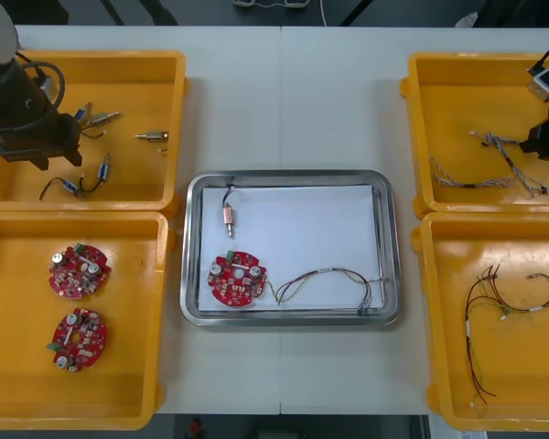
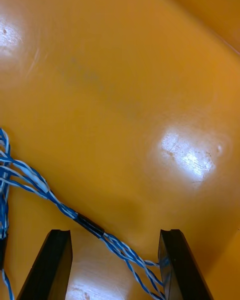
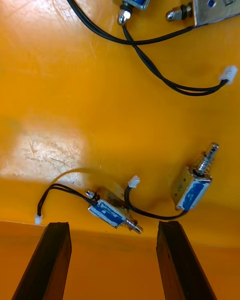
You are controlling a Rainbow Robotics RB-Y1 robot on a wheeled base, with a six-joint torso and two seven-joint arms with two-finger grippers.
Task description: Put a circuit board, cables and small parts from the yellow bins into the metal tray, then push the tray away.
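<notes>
The metal tray (image 1: 192,247), white inside, holds a round red circuit board (image 1: 237,278), a small metal part (image 1: 228,216) on a black lead, and a thin red and black cable (image 1: 334,278). My left gripper (image 1: 37,146) hangs open in the far left yellow bin (image 1: 137,87). In the left wrist view (image 3: 115,265) two blue small metal parts (image 3: 112,213) (image 3: 192,189) lie just beyond its fingertips. My right gripper (image 1: 547,142) is open low in the far right bin (image 1: 457,101). A twisted blue and white cable (image 2: 90,225) runs across between its fingers (image 2: 180,265).
The near left bin (image 1: 137,366) holds two more red circuit boards (image 1: 78,272) (image 1: 78,338). The near right bin (image 1: 448,366) holds red, yellow and black cables (image 1: 503,306). More small metal parts (image 1: 152,136) and twisted cables (image 1: 485,174) lie in the far bins.
</notes>
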